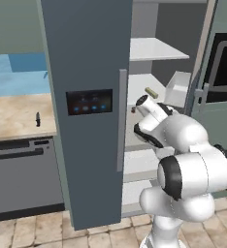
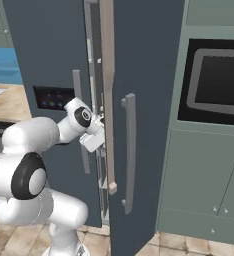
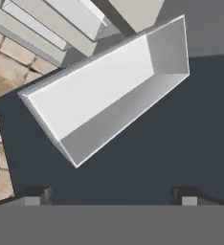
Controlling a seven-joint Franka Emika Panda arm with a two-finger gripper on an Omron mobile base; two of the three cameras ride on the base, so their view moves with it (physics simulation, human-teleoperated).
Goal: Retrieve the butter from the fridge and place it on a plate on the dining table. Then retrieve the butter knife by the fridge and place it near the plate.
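Observation:
The fridge [image 1: 89, 58] stands with its left door shut and its right door [image 2: 144, 100] swung open, showing white shelves. The butter [image 1: 151, 92], a small olive-yellow stick, lies on a middle shelf. My arm reaches into the opening at about that shelf's height. In the hand view my gripper [image 3: 111, 198] is open, its fingertips far apart with nothing between them, facing a white door bin [image 3: 109, 91] on the dark inner door. The butter knife [image 1: 38, 118], tiny and dark, lies on the beige counter [image 1: 13, 114] left of the fridge. The plate and the dining table are out of view.
A grey dishwasher front [image 1: 23, 174] sits under the counter. A built-in black oven [image 2: 219, 80] in grey-green cabinets [image 2: 199, 175] stands right of the fridge. The open door's long bar handle [image 2: 130, 150] is close to my arm. The floor is tiled.

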